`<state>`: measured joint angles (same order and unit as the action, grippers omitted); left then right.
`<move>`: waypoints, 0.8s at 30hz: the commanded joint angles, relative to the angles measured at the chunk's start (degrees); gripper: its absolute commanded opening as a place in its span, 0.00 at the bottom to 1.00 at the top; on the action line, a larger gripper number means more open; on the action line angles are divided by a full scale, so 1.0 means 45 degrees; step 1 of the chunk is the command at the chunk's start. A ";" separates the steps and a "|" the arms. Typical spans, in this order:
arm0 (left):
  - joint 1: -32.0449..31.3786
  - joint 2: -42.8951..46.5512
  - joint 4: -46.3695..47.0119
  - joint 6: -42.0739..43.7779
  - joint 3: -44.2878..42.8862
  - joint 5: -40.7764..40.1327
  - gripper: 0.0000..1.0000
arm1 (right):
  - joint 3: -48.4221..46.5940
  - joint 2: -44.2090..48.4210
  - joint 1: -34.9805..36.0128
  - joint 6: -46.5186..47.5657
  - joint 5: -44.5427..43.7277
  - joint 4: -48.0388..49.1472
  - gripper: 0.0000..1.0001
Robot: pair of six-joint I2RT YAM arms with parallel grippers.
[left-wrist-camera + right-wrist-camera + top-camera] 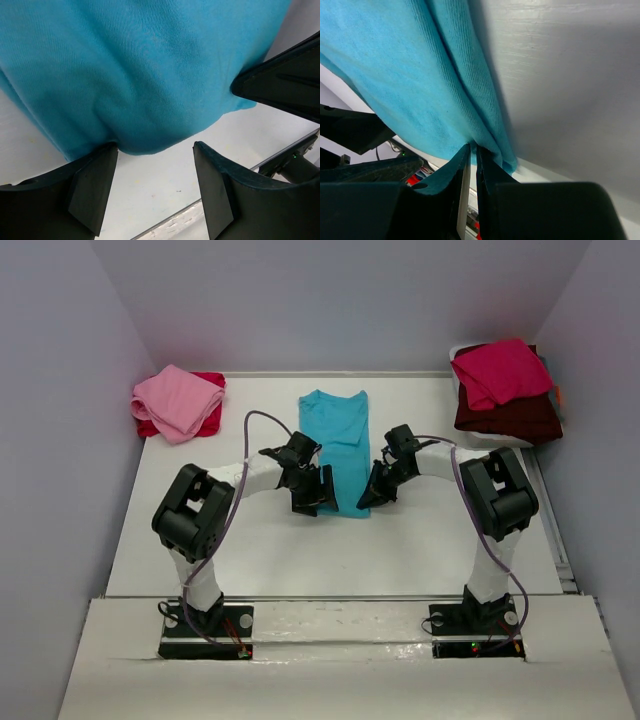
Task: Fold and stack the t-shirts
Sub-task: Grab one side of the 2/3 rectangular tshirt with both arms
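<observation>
shirt: the turquoise t-shirt (338, 440) lies as a long narrow strip in the middle of the table (420, 550), hem end nearest the arms.
right pincer (472, 162): clamped on the hem's right corner.
left pincer (155, 172): apart, straddling the hem's left corner, gripping nothing.
step: probably the left-corner grasp, ahead of folding the hem toward the collar.
how: slide under all layers, close, then lift both corners level.
hedge: the layer count at the left corner is unclear.

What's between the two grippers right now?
The near end of the turquoise t-shirt, as the top view shows. The right gripper is shut on its edge; the left gripper stands open at the cloth's end.
</observation>
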<state>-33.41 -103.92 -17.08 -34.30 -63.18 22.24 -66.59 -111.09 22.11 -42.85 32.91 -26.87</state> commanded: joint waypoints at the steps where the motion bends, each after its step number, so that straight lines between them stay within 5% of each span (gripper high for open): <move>1: -0.0076 0.0221 -0.1046 0.0533 -0.0141 -0.1270 0.76 | 0.0227 0.0233 0.0107 0.0323 -0.0457 -0.0004 0.16; 24: 0.0041 0.0925 -0.2044 0.0670 0.0329 -0.2422 0.76 | 0.0110 0.0389 0.0107 0.0557 -0.1238 -0.0571 0.16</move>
<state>-33.65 -101.27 -22.63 -33.17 -62.02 14.87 -66.59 -110.96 22.15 -41.93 31.03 -27.29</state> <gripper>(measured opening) 0.753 0.160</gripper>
